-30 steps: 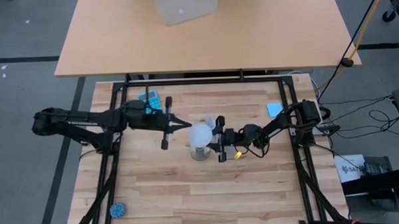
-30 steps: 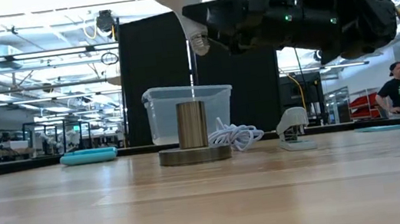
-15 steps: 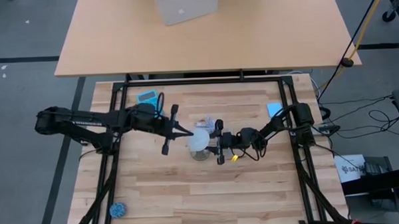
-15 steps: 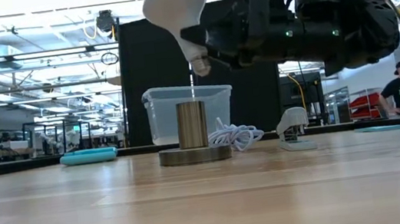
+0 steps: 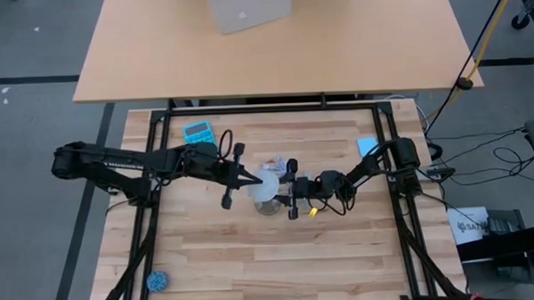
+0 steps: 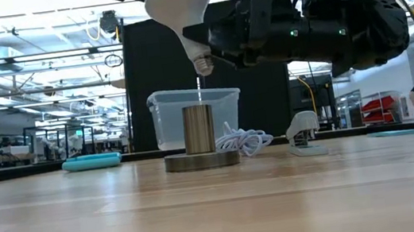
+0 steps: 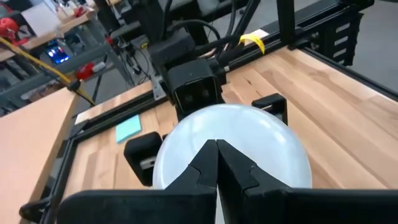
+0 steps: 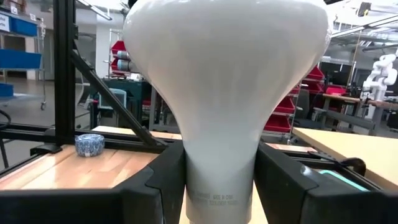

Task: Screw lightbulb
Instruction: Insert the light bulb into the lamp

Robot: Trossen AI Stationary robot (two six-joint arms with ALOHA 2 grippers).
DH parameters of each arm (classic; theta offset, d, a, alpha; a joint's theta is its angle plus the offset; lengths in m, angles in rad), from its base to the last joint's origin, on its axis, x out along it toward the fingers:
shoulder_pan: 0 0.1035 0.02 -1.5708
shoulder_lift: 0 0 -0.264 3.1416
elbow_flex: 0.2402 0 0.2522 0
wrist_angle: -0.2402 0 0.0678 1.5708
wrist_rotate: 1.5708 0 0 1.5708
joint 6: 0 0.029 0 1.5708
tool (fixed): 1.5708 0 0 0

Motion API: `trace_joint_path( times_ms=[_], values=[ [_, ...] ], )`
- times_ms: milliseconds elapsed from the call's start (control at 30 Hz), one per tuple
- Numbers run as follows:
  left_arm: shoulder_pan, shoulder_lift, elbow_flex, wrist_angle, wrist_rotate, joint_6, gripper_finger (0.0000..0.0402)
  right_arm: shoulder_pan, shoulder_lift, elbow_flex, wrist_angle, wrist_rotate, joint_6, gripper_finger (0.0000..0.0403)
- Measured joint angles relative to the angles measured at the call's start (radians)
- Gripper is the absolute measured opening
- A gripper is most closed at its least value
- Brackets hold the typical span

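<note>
Since a second ago the left tool (image 5: 250, 176) has come down to touch the lightbulb (image 5: 266, 185). From above, the bulb sits over the socket. Level view: the right tool (image 6: 209, 39) clamps the bulb's neck, its screw base just above the socket (image 6: 199, 130). The left wrist view shows the left tool's fingers together against the dome. Best lower straight, base centred, before twisting.
</note>
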Motion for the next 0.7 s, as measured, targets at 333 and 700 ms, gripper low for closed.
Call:
trace_joint_path(
  times_ms=[333, 700],
  values=[
    [0.000, 0.011, 0.000, -0.052, -0.022, -0.031, 0.0000, 0.001, 0.000, 0.000, -0.059, 0.035, -0.024, 0.0157],
    [0.000, 0.040, 0.001, -0.082, -0.020, -0.062, 0.0000, 0.002, 0.000, 0.042, -0.182, 0.037, -0.032, 0.0157]
  ],
)
